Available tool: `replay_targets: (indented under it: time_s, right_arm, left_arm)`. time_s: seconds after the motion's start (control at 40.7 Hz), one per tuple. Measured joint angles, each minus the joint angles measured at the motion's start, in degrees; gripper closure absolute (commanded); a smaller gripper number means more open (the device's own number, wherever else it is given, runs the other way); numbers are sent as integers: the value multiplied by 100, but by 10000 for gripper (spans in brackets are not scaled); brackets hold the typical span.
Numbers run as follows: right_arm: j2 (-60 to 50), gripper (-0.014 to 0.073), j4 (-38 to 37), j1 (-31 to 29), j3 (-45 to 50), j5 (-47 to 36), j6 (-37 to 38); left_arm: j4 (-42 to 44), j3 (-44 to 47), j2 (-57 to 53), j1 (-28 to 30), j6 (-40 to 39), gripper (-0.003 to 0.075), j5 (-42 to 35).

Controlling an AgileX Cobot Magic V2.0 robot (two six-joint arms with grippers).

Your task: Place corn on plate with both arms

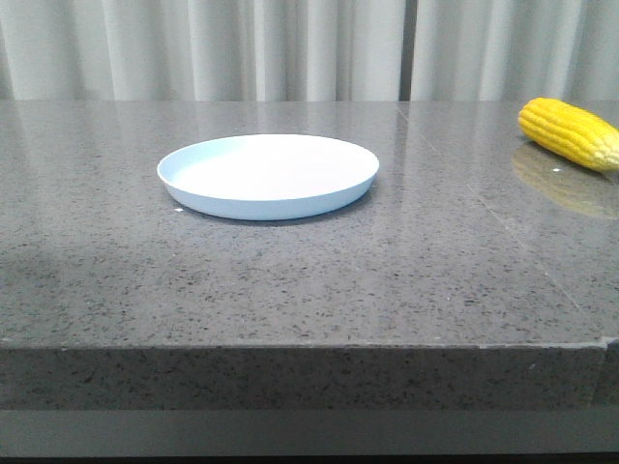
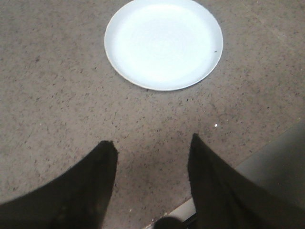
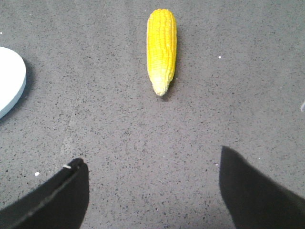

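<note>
So the corn is sitting way over at the right edge of the front view, lying flat on the grey stone table, nothing touching it. In the right wrist view it's in the upper middle of the frame, pale tip pointing down toward the fingers, long axis running pretty much straight away from the camera.

The right gripper is spread wide and empty, with the cob well ahead of it, roughly centred between the two dark fingers. So the pickup hasn't started yet, I'd say the step right now is the reach.

My take on doing it well: the cob already lines up with the gap, so come in straight and close across the thick middle rather than the tapered tip. It's round and will probably roll or squirt out if pinched near the end or off-centre. Go low enough to get the fingers past the widest part.

The plate sits left of centre in the front view, well apart from the corn, bare. The left gripper is also spread and holding nothing, with the plate in the upper middle of its view.
</note>
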Motion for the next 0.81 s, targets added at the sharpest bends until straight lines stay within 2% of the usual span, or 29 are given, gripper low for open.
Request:
replay_targets:
  time_s: [0.172,0.32,0.811]
  right_arm:
    - [0,3,0,0,0,0,0]
    - [0,3,0,0,0,0,0]
    - [0,3,0,0,0,0,0]
  left_arm:
    - [433,576,-811,-9,-339,388,40]
    - [480,742,-1230,-12,-392,388,62]
    - [498,767,-1318,-22,-402,389,62]
